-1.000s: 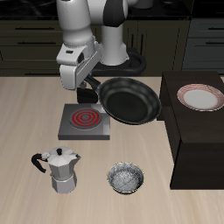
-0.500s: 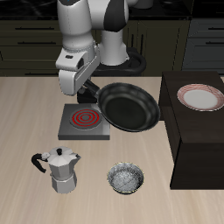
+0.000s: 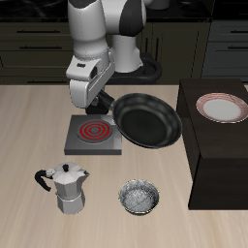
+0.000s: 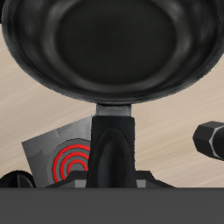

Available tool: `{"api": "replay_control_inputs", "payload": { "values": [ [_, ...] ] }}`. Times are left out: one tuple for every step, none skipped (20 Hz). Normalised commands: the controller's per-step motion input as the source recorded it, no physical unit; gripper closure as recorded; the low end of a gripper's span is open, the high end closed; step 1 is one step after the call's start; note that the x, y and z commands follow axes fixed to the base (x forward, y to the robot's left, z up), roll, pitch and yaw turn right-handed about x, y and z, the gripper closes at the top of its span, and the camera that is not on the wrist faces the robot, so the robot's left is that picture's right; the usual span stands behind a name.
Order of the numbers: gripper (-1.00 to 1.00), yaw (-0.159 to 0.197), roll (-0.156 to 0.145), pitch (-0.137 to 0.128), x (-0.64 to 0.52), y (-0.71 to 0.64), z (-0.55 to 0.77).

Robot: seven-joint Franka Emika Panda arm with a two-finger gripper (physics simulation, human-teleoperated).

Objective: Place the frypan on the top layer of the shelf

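Observation:
The frypan (image 3: 147,120), round and black, hangs tilted in the air between the burner plate and the shelf (image 3: 219,155). My gripper (image 3: 100,101) is shut on its handle, whose end is hidden under the hand. In the wrist view the pan bowl (image 4: 114,44) fills the upper part of the frame and the handle (image 4: 114,144) runs back between my fingers. The shelf is a dark boxy unit beside the pan; its flat top holds a pink-rimmed plate (image 3: 223,108). The pan's rim is close to the shelf's edge, not over it.
A grey burner plate with red coils (image 3: 94,135) lies below my gripper and also shows in the wrist view (image 4: 66,157). A moka pot (image 3: 67,188) and a small silvery bowl (image 3: 139,198) stand nearer the table's front edge.
My gripper and the frypan have shifted a little toward the shelf. The pan stays tilted at about the same height.

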Motion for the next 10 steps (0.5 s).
{"api": "replay_control_inputs", "payload": {
  "values": [
    [1.00, 0.054, 0.040, 0.013, 0.10, 0.16, -0.06],
    [1.00, 0.026, 0.018, 0.001, 0.08, 0.09, 0.02],
    [1.00, -0.007, -0.023, -0.028, 0.05, 0.06, 0.04],
    [1.00, -0.037, 0.027, 0.009, 0.07, 0.14, 0.08],
    [1.00, 0.008, -0.023, -0.018, 0.12, 0.13, 0.05],
    [1.00, 0.049, 0.018, 0.010, 0.15, 0.29, -0.03],
    [1.00, 0.038, 0.045, 0.015, 0.05, 0.18, -0.06],
    [1.00, 0.010, 0.004, -0.007, 0.04, 0.14, -0.01],
    [1.00, -0.025, 0.022, 0.008, 0.05, 0.22, -0.05],
    [1.00, 0.015, 0.037, 0.001, 0.04, 0.16, -0.06]
  ]
}}
